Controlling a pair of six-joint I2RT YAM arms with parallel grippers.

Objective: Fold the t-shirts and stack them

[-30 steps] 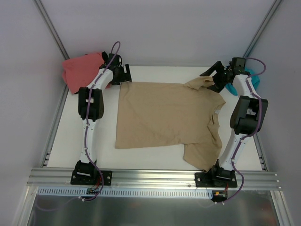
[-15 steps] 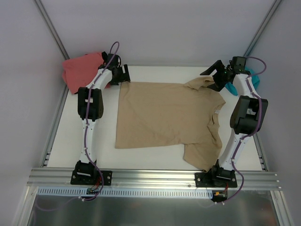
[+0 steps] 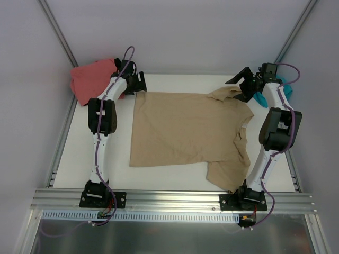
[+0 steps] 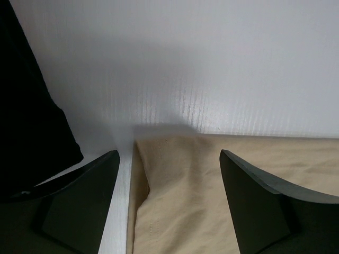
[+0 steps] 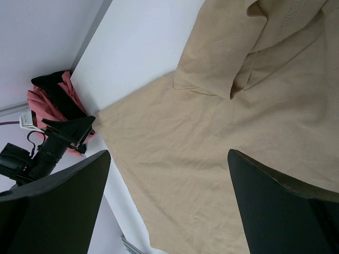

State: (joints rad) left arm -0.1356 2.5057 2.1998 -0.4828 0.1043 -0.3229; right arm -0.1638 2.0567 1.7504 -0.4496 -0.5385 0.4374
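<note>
The white table (image 3: 119,159) carries the tan t-shirt (image 3: 185,129), spread flat at its centre between the two arms. The shirt's far right sleeve is rumpled, and its near right sleeve reaches the right arm's base.

Left gripper (image 4: 168,153): jaws set wide, straddling the shirt's far left corner and gripping nothing. Contact with the cloth cannot be confirmed.

Right gripper (image 5: 168,153): jaws spread fully, poised over the rumpled sleeve and holding nothing.

The coral-pink t-shirt (image 3: 90,79) lies bunched at the far left corner, partly masked by the left arm. The teal t-shirt (image 3: 286,88) at the far right is mostly hidden behind the right arm. The black t-shirt (image 5: 53,90) shows only as a strip against the coral one — its outline is not readable.
</note>
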